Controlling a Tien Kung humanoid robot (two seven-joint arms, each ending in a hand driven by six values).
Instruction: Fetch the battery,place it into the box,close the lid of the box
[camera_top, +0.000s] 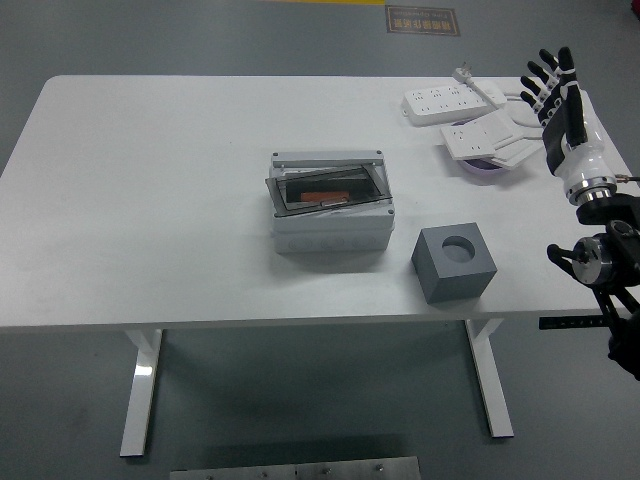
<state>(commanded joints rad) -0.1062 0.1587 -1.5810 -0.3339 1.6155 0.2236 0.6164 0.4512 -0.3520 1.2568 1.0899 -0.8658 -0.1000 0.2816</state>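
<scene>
Fingers (548, 72) of right hand (560, 110) spread, empty

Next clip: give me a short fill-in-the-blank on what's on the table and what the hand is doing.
1. The right hand, fingers spread, holds ____.
2. The grey block has a ____ hole in its top.
3. The block stands to the ____ of the box in the picture.
4. The power strips lie near the table's far ____ corner.

Missing words: nothing; round; right; right
</scene>
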